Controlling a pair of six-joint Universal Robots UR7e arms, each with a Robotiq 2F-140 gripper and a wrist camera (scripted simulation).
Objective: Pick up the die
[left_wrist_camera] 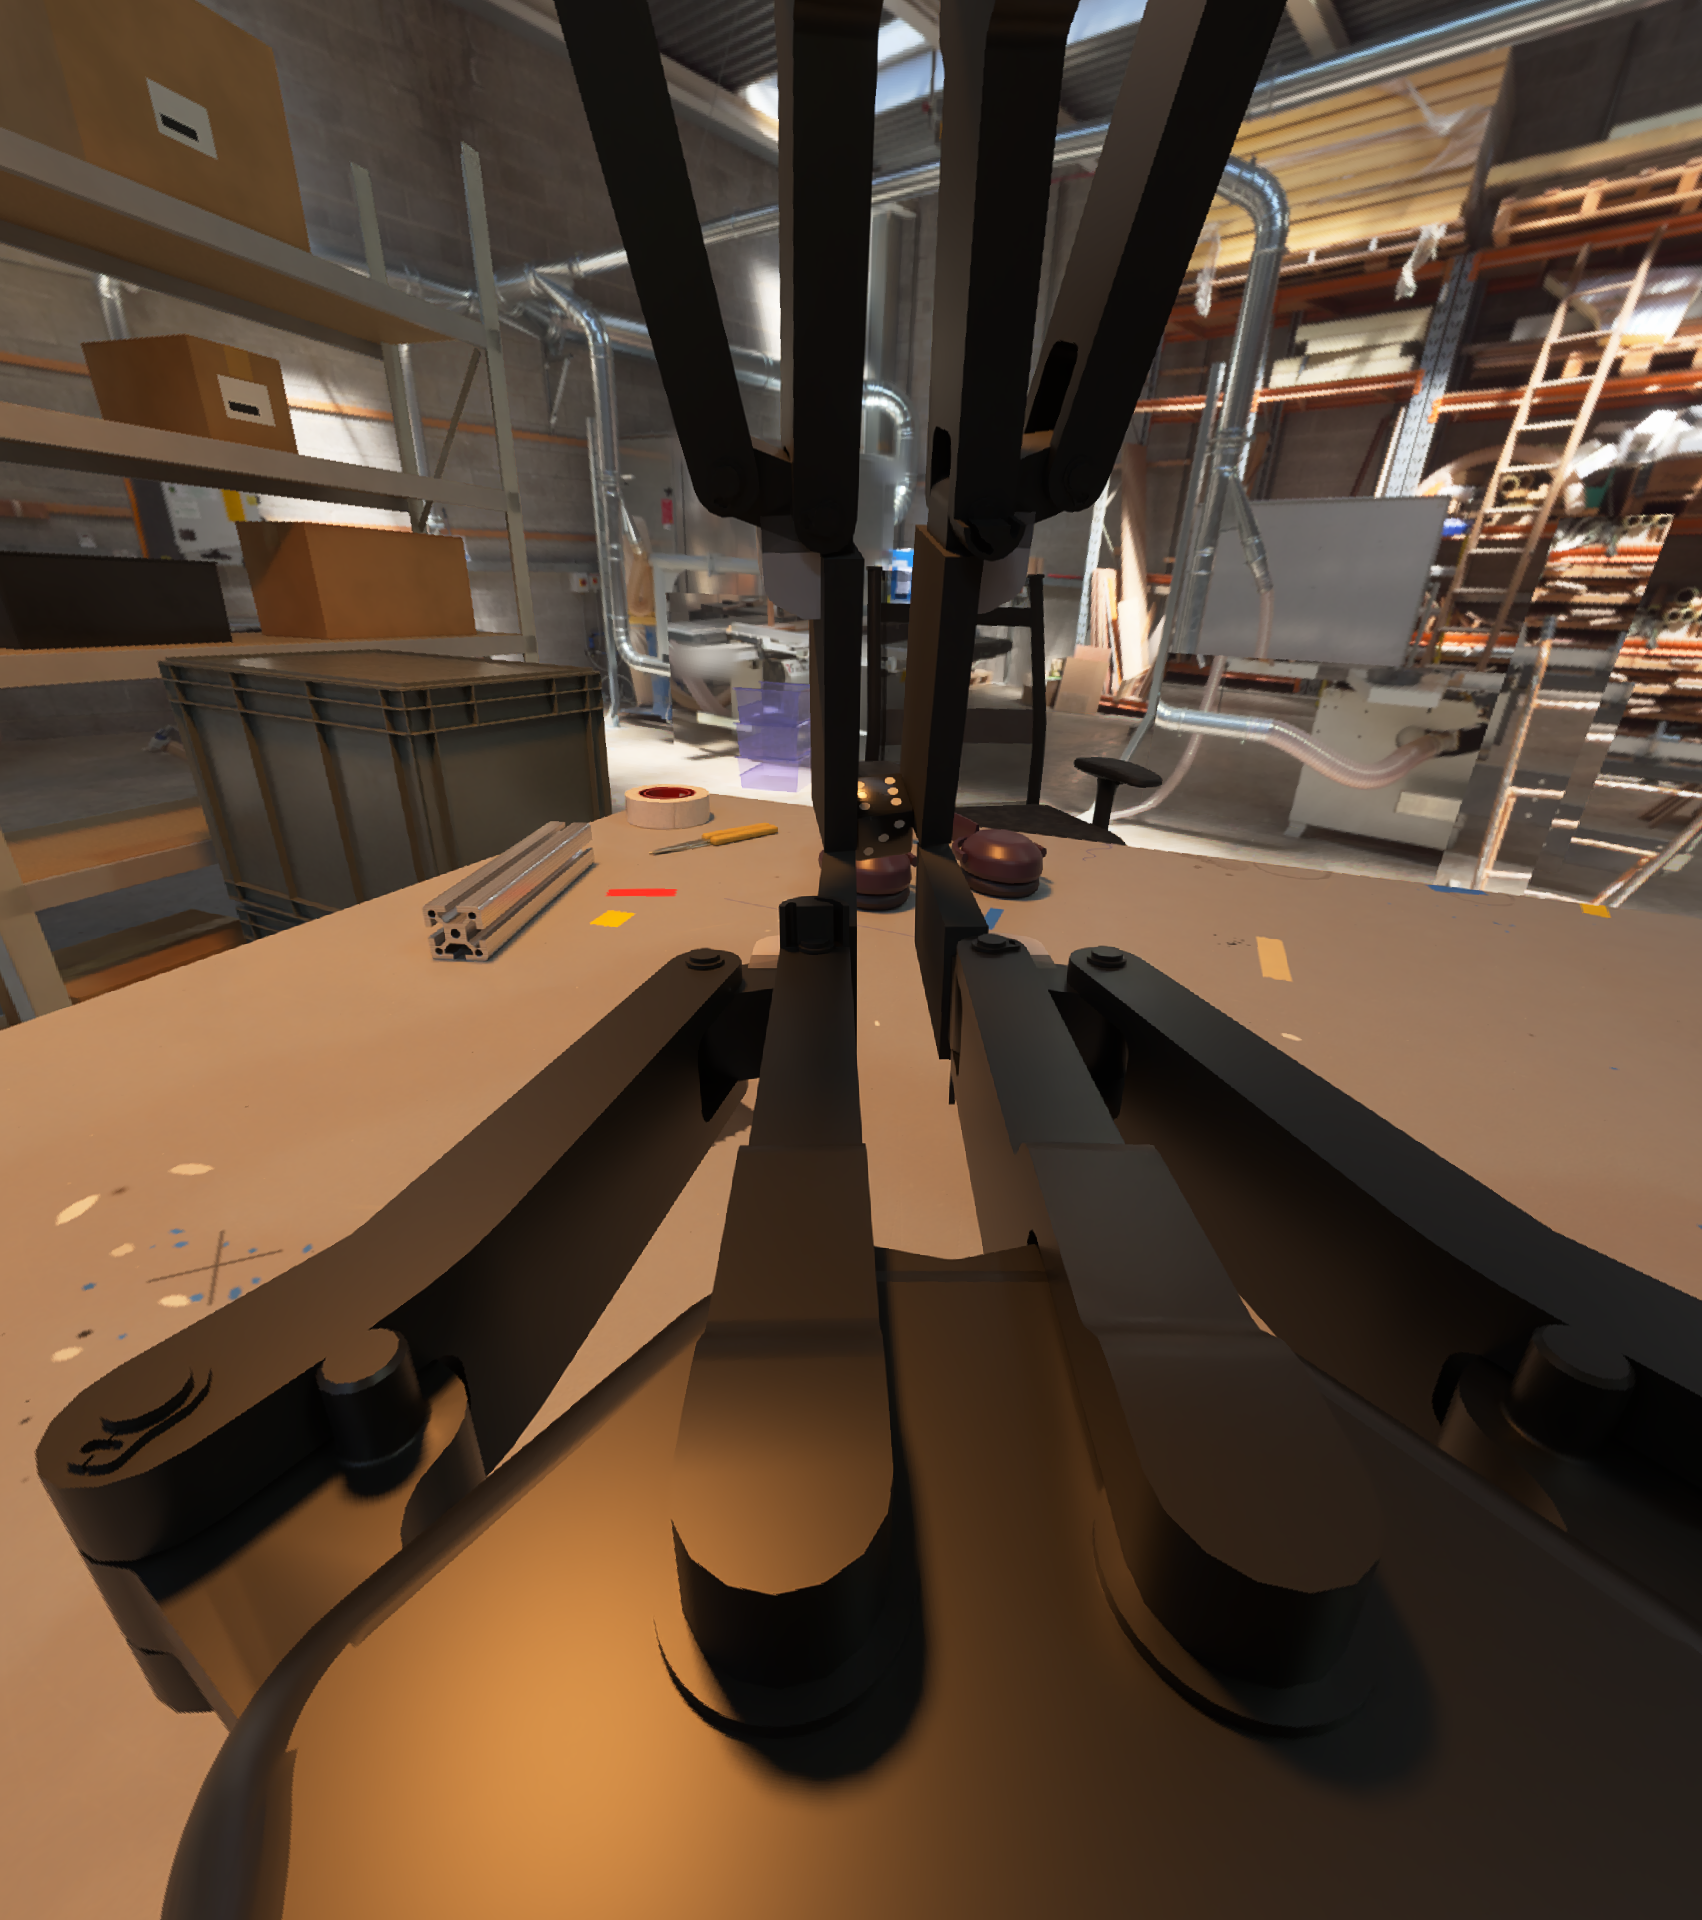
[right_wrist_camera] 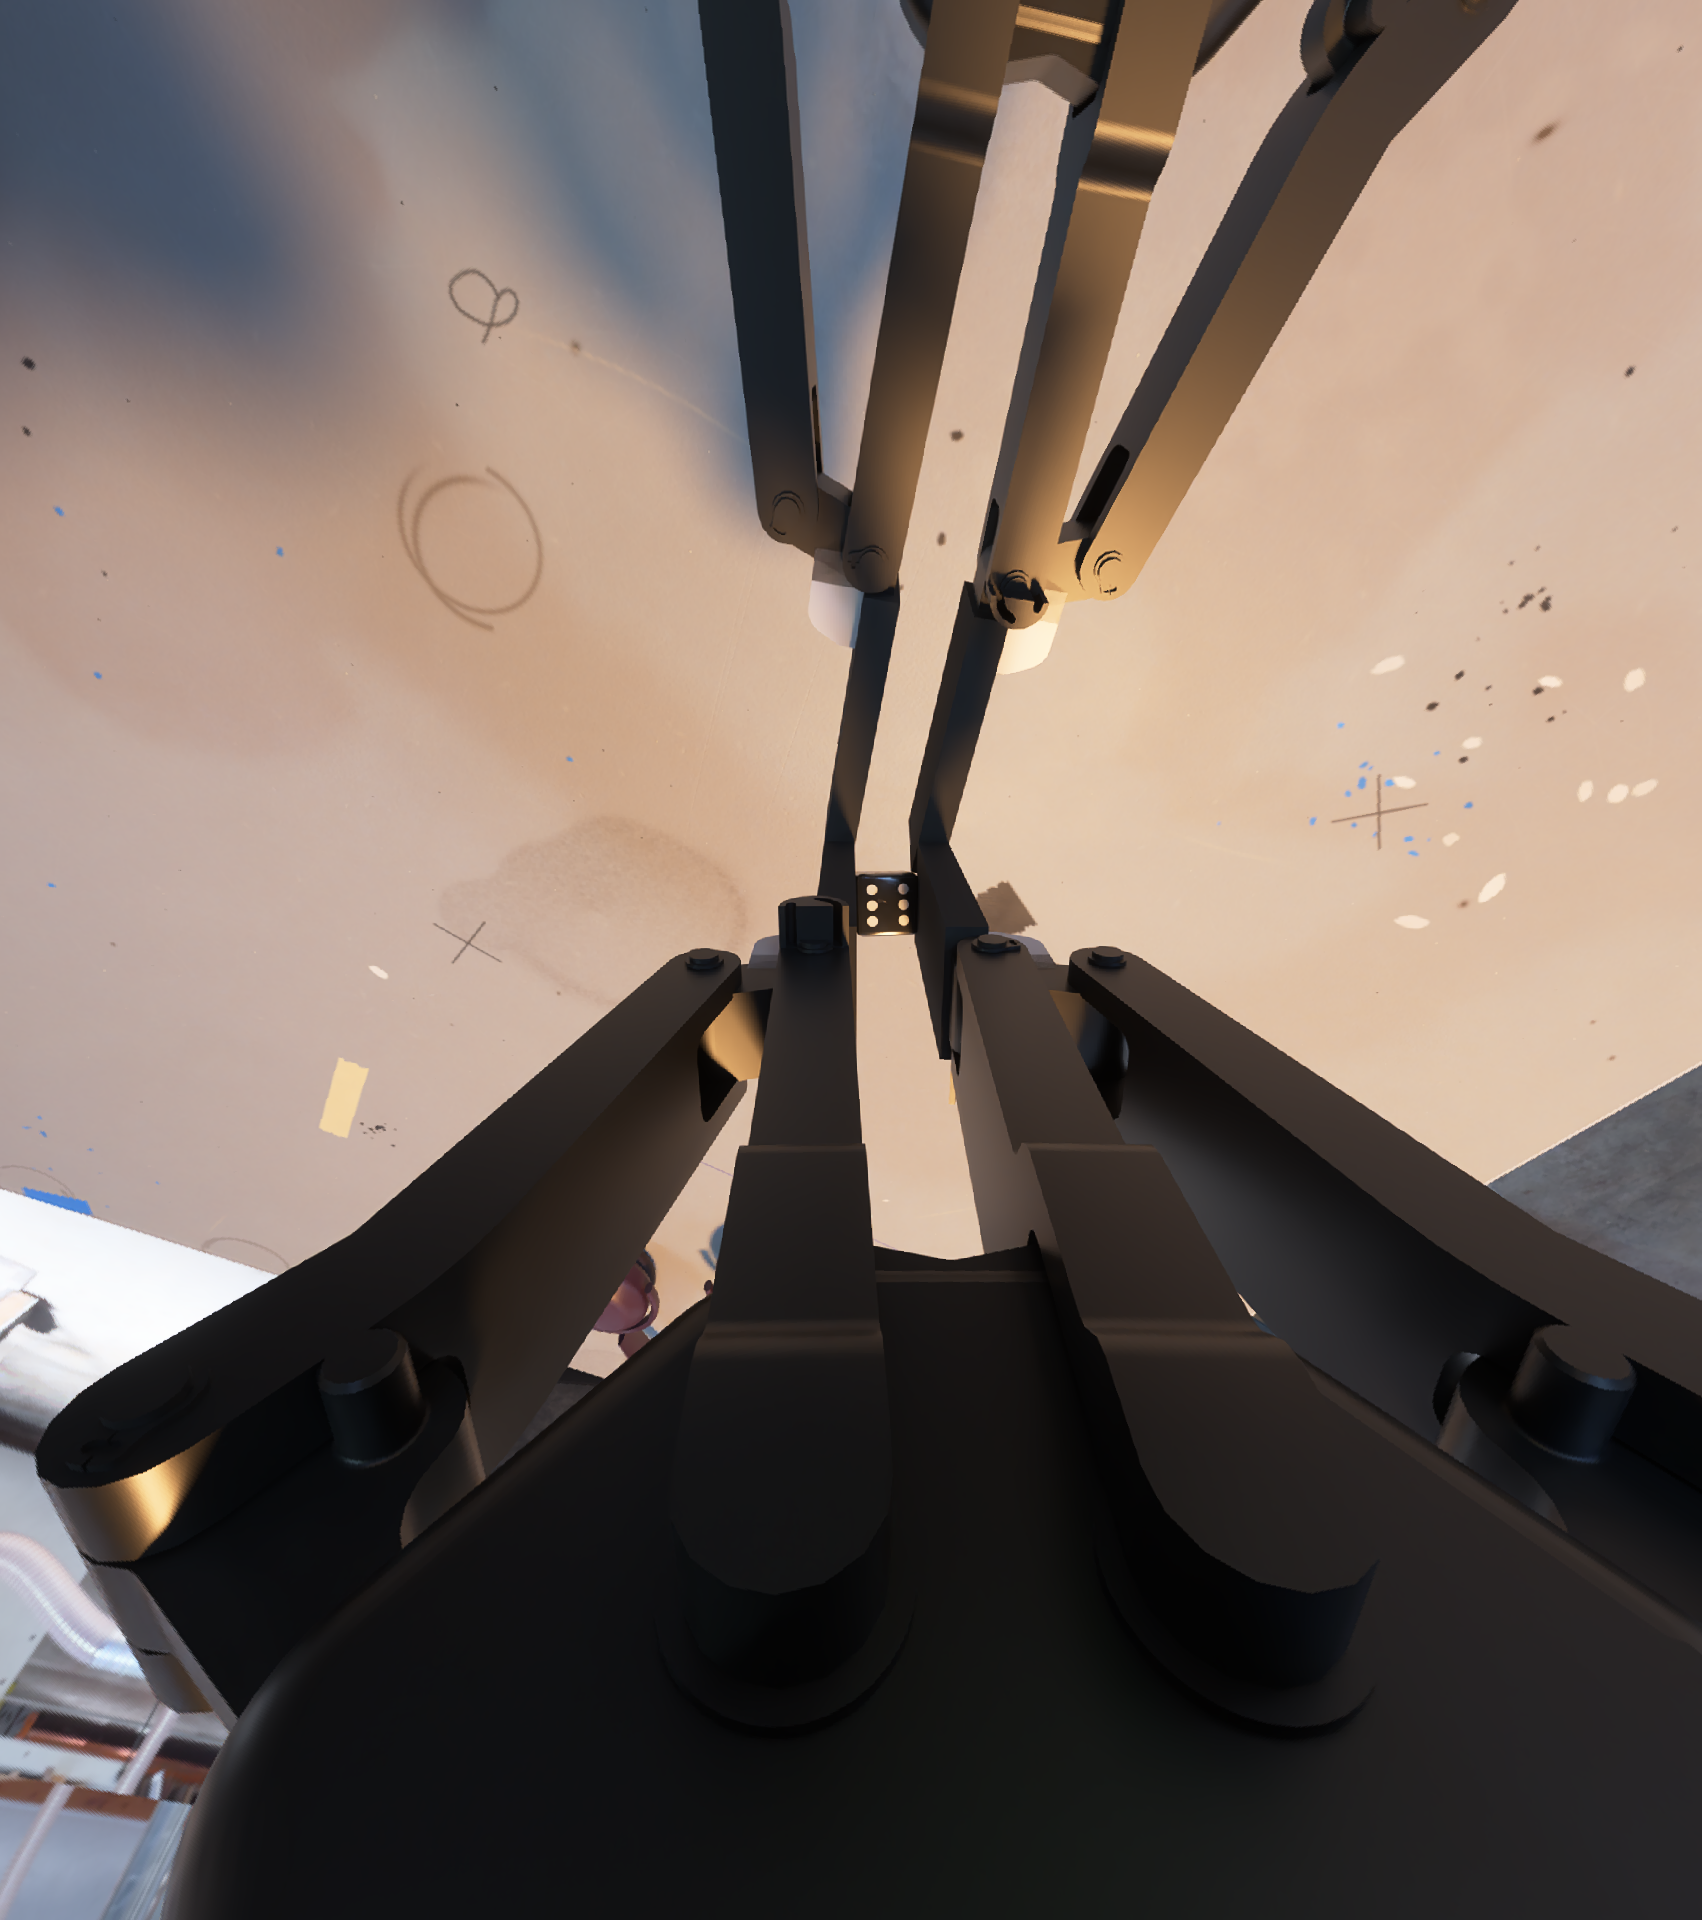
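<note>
- The die [right_wrist_camera: 886, 903], black with pale pips, sits pinched between the fingertips of our right gripper, above the tan table [right_wrist_camera: 203, 779].
- Our right gripper [right_wrist_camera: 886, 906] clamps it from one side.
- Our left gripper [left_wrist_camera: 883, 883] only points at the same die [left_wrist_camera: 882, 821] from another direction.
- Behind, we see an aluminium bar [left_wrist_camera: 509, 891], a tape roll [left_wrist_camera: 667, 805] and a screwdriver [left_wrist_camera: 717, 837].

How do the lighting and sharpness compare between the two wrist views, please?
Left wrist view: warm orange light falls on the left gripper, with deep shadow at its base, and the shelves are bowed by the wide lens. Right wrist view: the right gripper is nearly black with small glints, a soft bluish shadow lies across the table, yet the die is crisp.
</note>
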